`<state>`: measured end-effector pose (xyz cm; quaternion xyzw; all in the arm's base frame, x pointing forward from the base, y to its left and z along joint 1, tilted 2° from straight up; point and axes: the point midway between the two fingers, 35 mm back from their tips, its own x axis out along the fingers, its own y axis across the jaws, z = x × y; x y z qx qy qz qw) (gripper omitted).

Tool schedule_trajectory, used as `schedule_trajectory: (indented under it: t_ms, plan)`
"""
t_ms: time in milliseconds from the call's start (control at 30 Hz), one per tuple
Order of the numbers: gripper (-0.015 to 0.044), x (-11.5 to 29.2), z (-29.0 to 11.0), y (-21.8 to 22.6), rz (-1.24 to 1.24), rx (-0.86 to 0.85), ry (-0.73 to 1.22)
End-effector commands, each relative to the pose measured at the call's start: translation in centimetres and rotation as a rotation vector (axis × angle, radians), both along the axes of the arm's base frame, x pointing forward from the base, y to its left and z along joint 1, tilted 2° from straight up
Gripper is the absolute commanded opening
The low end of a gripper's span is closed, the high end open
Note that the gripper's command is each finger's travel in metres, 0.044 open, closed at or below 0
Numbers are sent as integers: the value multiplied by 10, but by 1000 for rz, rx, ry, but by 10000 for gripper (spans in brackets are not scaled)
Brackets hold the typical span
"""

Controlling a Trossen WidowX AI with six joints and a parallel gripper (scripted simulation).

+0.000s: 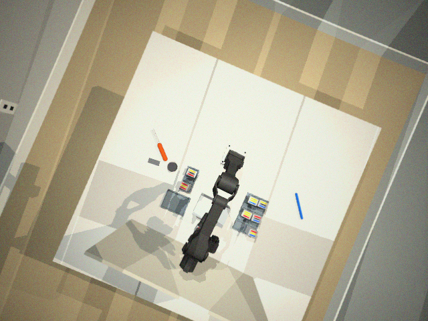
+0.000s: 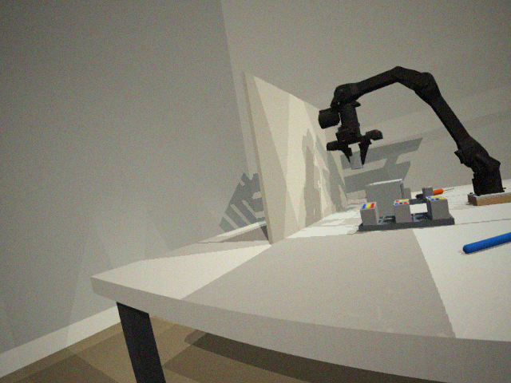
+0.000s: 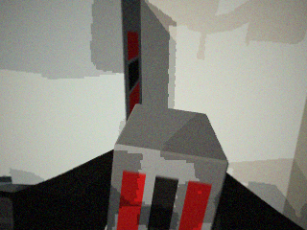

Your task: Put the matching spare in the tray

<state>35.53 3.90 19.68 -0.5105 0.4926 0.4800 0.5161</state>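
My gripper [image 1: 237,149] [image 2: 355,158] is shut on a grey spare block [image 3: 168,136] with red, black and red stripes on its face. It holds the block high above the table, beyond the mounted unit [image 1: 202,207] [image 2: 383,192]. In the wrist view a grey upright piece [image 3: 149,62] behind the block shows red, black and red stripes on its side. The grey tray [image 1: 164,203] lies left of the mounted unit and holds nothing. A rack [image 1: 241,226] [image 2: 406,224] with several striped spares lies right of the arm.
A small rack [image 1: 189,179] with two striped spares lies behind the tray. An orange-handled tool [image 1: 162,151] [image 2: 437,191], a dark disc [image 1: 172,166] and a small grey block [image 1: 153,161] lie at the left. A blue rod [image 1: 298,205] [image 2: 487,242] lies at the right. An upright panel [image 2: 284,164] stands on the table.
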Motion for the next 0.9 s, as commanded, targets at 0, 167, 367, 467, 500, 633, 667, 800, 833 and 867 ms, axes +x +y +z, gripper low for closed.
schedule_trajectory:
  t_ms: [0,167,367,467,500,633,667,800,833,867]
  plan:
    - [0,3,2,-19,3,2,-3]
    - [0,6,2,-49,25,-2,-3]
    - [0,7,2,-86,50,-8,-3]
    - [0,5,3,-105,62,-12,-3]
    - [0,5,3,-111,66,-13,-3]
    - [0,1,3,-136,81,-17,-2]
    - [0,0,3,-143,85,-18,-2]
    - [0,-5,3,-165,106,-21,0]
    - [0,-6,3,-168,109,-21,0]
    - [0,-6,3,-169,110,-21,0]
